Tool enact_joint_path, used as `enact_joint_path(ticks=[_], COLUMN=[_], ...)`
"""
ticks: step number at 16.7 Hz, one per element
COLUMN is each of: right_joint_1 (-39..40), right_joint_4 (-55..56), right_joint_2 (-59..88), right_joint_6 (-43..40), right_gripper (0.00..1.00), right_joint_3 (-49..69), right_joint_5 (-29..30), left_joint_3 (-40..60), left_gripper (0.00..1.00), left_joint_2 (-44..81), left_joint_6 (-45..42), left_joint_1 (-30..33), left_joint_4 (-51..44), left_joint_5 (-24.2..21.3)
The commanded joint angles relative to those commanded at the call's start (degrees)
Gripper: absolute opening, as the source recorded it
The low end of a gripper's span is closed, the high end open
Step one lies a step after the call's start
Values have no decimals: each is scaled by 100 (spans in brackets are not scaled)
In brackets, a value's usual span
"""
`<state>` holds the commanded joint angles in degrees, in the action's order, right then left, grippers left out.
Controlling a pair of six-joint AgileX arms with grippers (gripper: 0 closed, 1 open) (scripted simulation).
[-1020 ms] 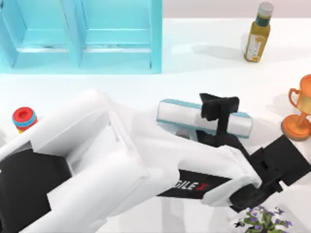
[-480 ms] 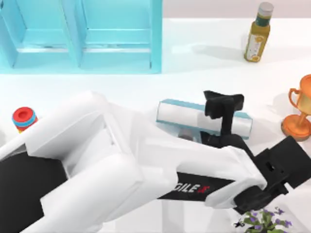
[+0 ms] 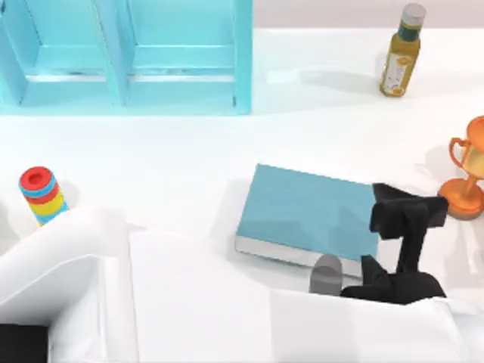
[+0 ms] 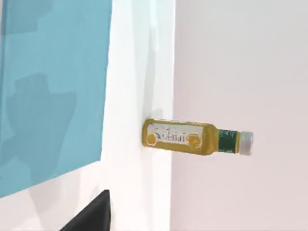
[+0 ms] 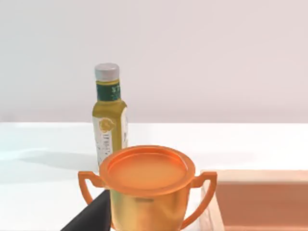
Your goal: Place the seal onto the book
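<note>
One trophy (image 3: 466, 175) beside book (image 3: 310, 212)

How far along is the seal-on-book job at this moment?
Not finished. The book lies flat mid-table with nothing standing on its teal cover, so the seal is not placed yet. In hand: the left end effector hangs at the book's right edge; I cannot tell whether it carries the seal. Left to do: set the seal on the cover and let go.

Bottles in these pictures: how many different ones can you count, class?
1. The yellow oil bottle stands at the table's far right, behind the orange trophy cup; both wrist views show that same bottle. Others may be hidden under the white arm.
</note>
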<state>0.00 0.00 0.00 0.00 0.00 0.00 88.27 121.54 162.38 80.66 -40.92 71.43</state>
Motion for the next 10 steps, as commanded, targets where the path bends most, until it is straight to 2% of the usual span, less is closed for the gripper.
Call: enact_joint_path(ticks=[5,10], right_joint_1=[0,0], right_joint_4=[0,0], right_joint_2=[0,0], right_joint_6=[0,0], right_gripper=[100,100], right_joint_3=[0,0], right_joint_5=[0,0], left_joint_3=[212,422], left_gripper=[100,100], left_joint_2=[229,855], left_joint_6=[1849,3870], left_joint_1=[636,726], left_joint_4=[-2291,-3840], left_joint_5=[12,-6])
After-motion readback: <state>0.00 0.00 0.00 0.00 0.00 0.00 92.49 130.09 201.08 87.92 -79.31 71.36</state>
